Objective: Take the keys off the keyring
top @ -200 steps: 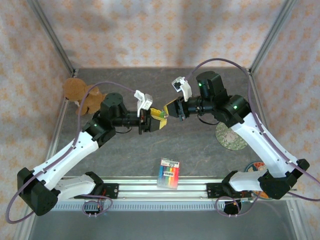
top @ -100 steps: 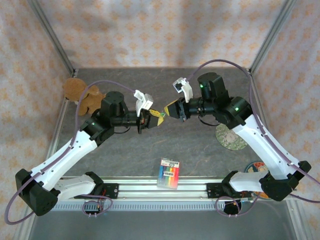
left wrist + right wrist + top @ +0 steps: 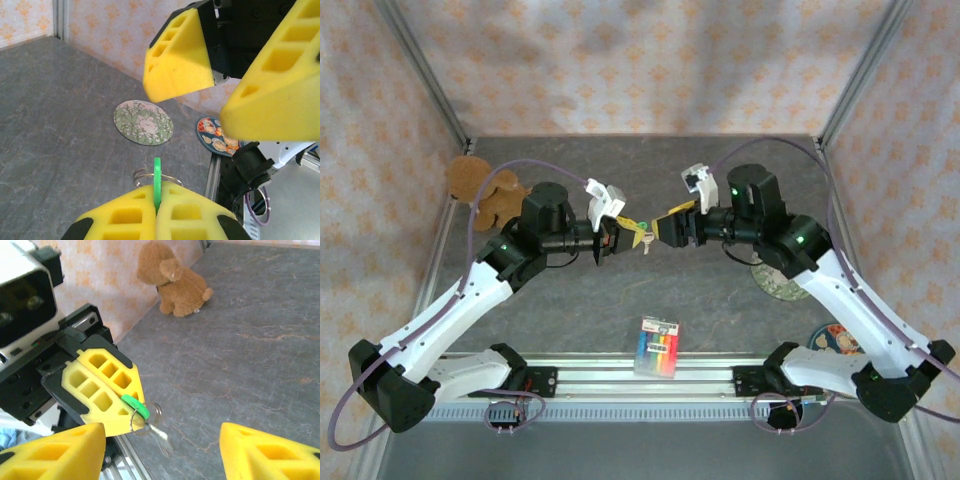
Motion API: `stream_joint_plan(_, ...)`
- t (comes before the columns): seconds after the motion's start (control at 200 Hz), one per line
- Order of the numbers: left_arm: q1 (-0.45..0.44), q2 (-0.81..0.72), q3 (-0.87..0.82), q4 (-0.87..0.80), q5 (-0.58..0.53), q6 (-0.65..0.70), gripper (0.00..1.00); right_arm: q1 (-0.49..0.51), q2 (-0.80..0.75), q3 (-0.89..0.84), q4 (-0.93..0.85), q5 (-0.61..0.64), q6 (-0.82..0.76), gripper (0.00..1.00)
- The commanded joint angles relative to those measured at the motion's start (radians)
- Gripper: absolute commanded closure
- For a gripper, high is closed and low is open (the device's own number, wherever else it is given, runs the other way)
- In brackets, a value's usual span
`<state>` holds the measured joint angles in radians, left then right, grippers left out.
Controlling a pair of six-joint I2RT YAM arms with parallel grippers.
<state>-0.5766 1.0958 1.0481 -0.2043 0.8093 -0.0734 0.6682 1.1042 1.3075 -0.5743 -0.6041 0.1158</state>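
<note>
My left gripper [image 3: 619,232] is shut on the green-headed key [image 3: 157,182], held edge-on between its yellow fingertips [image 3: 125,215] above the table. A thin wire keyring [image 3: 151,413] passes through the green key [image 3: 135,406]. The pale metal key [image 3: 160,432] dangles from it, blurred. In the top view the ring and pale key [image 3: 643,239] hang between the two grippers. My right gripper [image 3: 667,226] is open and faces the left one. Its wide-apart fingers [image 3: 50,452] stand a short way back from the ring, with nothing between them.
A brown plush dog [image 3: 486,191] sits at the table's far left. A floral round coaster [image 3: 780,275] and a cartoon coaster [image 3: 834,337] lie on the right. A rainbow-striped pack [image 3: 658,347] lies near the front rail.
The right gripper has drawn back to the right, away from the left gripper's tips. The ring and pale key now hang free in the gap. The left arm has barely moved.
</note>
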Motion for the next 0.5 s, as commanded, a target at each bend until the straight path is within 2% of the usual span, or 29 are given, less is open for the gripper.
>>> stream_joint_plan(0.0,-0.011,-0.014,0.050,-0.005,-0.015,-0.022,1.00,-0.026,-0.065,-0.078,0.153,0.044,0.080,0.34)
stream_joint_plan(0.14,-0.011,0.000,0.072,0.002,-0.015,-0.062,1.00,-0.057,-0.120,-0.199,0.297,0.029,0.152,0.32)
stream_joint_plan(0.325,-0.011,0.012,0.092,0.019,-0.019,-0.110,1.00,-0.080,-0.201,-0.391,0.564,-0.006,0.217,0.34)
stream_joint_plan(0.496,-0.011,0.014,0.094,0.068,0.011,-0.158,1.00,-0.102,-0.207,-0.461,0.712,-0.156,0.298,0.33)
